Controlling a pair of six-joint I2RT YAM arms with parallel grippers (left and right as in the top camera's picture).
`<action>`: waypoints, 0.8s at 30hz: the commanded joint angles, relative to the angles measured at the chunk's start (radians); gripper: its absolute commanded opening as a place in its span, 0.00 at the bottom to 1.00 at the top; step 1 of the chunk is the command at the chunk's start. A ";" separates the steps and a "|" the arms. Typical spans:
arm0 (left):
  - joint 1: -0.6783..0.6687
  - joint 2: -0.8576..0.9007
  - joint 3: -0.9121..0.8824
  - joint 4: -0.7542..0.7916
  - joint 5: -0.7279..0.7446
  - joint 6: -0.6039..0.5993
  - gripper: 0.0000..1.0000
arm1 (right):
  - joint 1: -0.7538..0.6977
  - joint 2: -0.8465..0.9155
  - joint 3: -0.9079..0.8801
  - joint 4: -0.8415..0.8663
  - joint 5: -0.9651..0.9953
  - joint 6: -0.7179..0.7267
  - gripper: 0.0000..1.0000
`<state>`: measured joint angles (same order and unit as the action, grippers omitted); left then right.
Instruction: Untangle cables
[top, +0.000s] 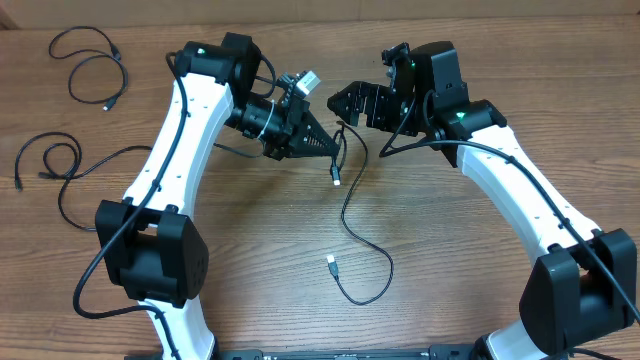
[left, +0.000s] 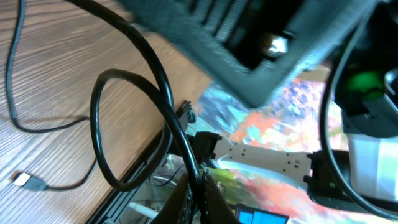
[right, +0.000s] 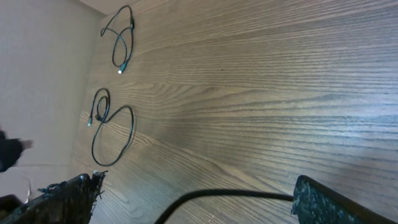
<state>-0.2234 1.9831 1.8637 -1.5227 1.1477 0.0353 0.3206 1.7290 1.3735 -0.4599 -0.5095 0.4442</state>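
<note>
The left arm reaches toward 3 o'clock, its left gripper (top: 333, 143) clamped shut on a cable (top: 344, 212). The right arm reaches toward 9 o'clock, right gripper (top: 340, 103) spread wide.

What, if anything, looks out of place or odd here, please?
Nothing is damaged or spilled. Only the middle cable stands out: the shut left gripper pinches it near one end, holding that part off the table while the rest loops flat. Two other cables lie separately at the left.
</note>
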 joint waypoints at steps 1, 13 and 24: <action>-0.009 -0.003 0.019 -0.003 0.156 0.090 0.04 | -0.002 0.000 0.000 -0.014 -0.004 -0.024 0.95; 0.041 -0.003 0.019 0.057 0.433 0.096 0.04 | -0.002 0.000 0.000 -0.172 0.089 -0.055 0.43; 0.138 -0.003 0.019 0.032 0.388 0.072 0.04 | -0.002 -0.001 0.000 -0.228 0.021 -0.048 0.06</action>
<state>-0.0998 1.9831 1.8637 -1.4796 1.5299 0.1223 0.3202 1.7290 1.3735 -0.6971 -0.4343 0.3958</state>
